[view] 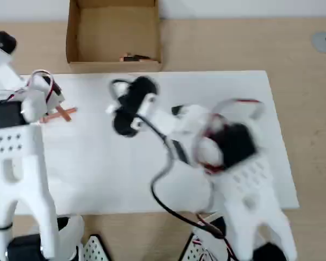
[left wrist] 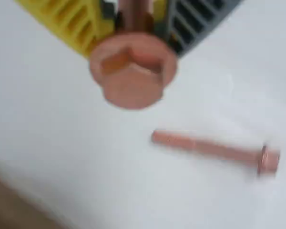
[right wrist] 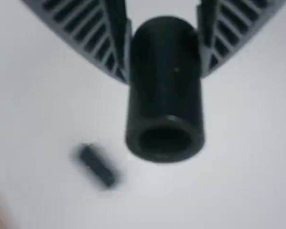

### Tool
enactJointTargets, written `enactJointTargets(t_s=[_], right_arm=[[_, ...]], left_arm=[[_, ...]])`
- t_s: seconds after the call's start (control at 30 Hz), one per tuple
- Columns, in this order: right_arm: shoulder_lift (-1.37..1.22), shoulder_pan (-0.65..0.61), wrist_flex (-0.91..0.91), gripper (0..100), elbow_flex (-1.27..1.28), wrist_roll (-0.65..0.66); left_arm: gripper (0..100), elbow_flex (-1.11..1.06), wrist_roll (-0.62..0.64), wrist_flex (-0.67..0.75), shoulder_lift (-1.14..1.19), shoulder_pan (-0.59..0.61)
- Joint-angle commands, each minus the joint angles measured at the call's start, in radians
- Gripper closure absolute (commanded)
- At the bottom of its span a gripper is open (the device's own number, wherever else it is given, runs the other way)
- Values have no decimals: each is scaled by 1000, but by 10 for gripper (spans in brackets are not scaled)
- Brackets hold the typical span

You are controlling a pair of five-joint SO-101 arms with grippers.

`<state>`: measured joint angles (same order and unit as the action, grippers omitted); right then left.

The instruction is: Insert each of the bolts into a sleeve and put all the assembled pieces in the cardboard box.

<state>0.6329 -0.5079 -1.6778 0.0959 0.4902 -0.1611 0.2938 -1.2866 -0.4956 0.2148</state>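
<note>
Gripping bolt (left wrist: 133, 71), left pincer (left wrist: 136, 21) hides its shank; right pincer (right wrist: 163, 43) clamps sleeve (right wrist: 164, 109).

My left gripper (left wrist: 136, 19) pinches a copper bolt (left wrist: 133, 71); another bolt (left wrist: 214, 150) lies nearby. My right gripper (right wrist: 163, 43) holds a black sleeve (right wrist: 164, 95); a second sleeve (right wrist: 96, 165) lies nearby; the cardboard box (view: 114, 66) stands open

White sheet (view: 98, 163) lies open between the two arms, crossed by a black cable (view: 162, 168). The cardboard box (view: 72, 38) beyond is open-topped, its front wall in the way. A loose bolt (left wrist: 214, 150) lies near the left gripper (left wrist: 136, 14) and its held bolt (left wrist: 133, 71). A loose sleeve (right wrist: 96, 164) lies near the right gripper (right wrist: 163, 24) and its held sleeve (right wrist: 164, 95).
</note>
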Motion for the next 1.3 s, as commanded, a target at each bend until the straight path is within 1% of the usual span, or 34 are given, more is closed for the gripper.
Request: enactJointTargets(t_s=[0.0, 0.07, 0.13, 0.2, 0.27, 0.4, 0.47, 0.53, 0.63, 0.7, 0.8, 0.9, 1.0, 1.17, 1.27], right_arm=[[145, 117, 31, 988, -71, -5], [222, 185, 21, 988, -67, 6], [289, 228, 14, 988, -35, 52], [348, 229, 11, 988, 45, 97], [400, 228, 18, 988, 140, 109], [493, 150, 44, 988, 337, 103], [556, 93, 68, 988, 417, 55], [624, 68, 129, 988, 490, -17], [725, 71, 222, 988, 555, -124], [792, 71, 267, 988, 579, -157], [897, 84, 373, 988, 644, -164], [997, 90, 543, 988, 806, -164], [1084, 76, 678, 988, 983, -164], [1185, -33, 841, 988, 1176, -160], [1199, -76, 941, 988, 1271, -161]], left_arm=[[991, 126, -60, -29, -90, -28], [991, 181, -86, -81, -93, -54], [991, 239, -115, -149, -91, -86], [991, 276, -124, -187, -91, -109], [991, 301, -132, -201, -91, -123], [991, 305, -180, -206, -96, -170], [991, 311, -203, -233, -97, -216], [991, 331, -213, -272, -97, -276], [991, 361, -212, -302, -97, -374], [991, 384, -210, -315, -97, -436], [991, 427, -198, -327, -97, -499], [991, 470, -126, -321, -97, -517], [991, 502, -106, -321, -97, -520], [991, 499, -101, -328, -99, -516], [991, 450, -54, -318, -101, -512]])
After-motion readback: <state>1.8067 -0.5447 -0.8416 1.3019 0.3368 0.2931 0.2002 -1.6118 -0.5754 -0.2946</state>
